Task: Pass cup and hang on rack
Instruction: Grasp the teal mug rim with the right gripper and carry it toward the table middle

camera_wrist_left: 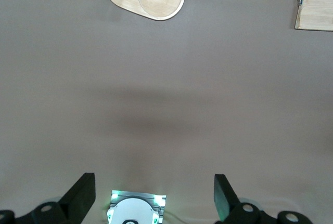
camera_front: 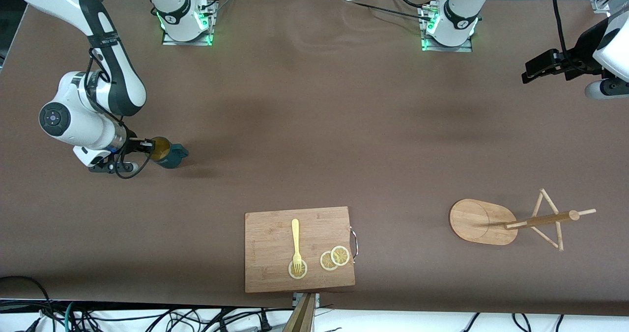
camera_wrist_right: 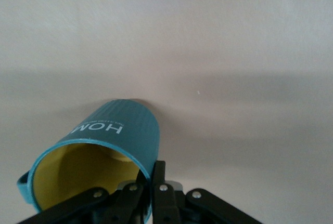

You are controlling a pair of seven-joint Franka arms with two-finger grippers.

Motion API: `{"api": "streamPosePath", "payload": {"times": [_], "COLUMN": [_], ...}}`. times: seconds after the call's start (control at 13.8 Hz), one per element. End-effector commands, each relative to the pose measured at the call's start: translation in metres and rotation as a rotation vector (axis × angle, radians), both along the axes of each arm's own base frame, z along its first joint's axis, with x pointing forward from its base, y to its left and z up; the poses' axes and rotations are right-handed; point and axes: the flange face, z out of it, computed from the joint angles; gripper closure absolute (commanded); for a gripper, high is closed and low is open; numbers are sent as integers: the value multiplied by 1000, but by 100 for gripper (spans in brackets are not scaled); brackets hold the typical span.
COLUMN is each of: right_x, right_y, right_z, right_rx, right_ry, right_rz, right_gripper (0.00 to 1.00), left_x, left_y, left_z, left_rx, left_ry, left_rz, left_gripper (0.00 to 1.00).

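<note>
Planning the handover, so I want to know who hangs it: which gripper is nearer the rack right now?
The left. The left gripper hangs open above the table at the rack's end. The right gripper is at the right arm's end, shut on the cup.

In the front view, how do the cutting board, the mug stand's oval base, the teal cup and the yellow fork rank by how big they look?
Largest to smallest in the front view:
1. cutting board
2. oval base of the rack
3. fork and cup: unsure, since the fork looks longer but thin, and the right gripper hides part of the cup.
</note>
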Motion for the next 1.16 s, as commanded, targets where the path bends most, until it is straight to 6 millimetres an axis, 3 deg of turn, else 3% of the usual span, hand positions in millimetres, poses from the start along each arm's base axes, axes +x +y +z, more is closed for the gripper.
{"api": "streamPosePath", "payload": {"times": [0.0, 0.15, 0.44, 0.65, 0.87, 1.02, 1.09], "right_x": [13, 22, 20, 9, -12, -24, -25], "right_y": [29, 70, 209, 307, 404, 451, 465], "right_z": [28, 47, 76, 79, 75, 67, 60], "right_rx": [31, 37, 35, 45, 33, 45, 43], "right_ry": [-39, -33, -48, -65, -40, -36, -33], "right_rz": [15, -53, -129, -209, -163, -164, -224], "right_gripper": [100, 100, 100, 100, 100, 100, 100], "left_x": [3, 4, 4, 4, 3, 3, 3], "left_y": [1, 1, 2, 2, 3, 2, 2], "left_z": [7, 7, 7, 6, 7, 7, 7], "left_rx": [-8, -14, -12, -11, -11, -11, -11], "left_ry": [-6, -7, -6, -4, -7, -6, -6], "left_rz": [-1, 2, 0, 2, 2, 0, 0], "left_gripper": [0, 0, 0, 0, 0, 0, 0]}}
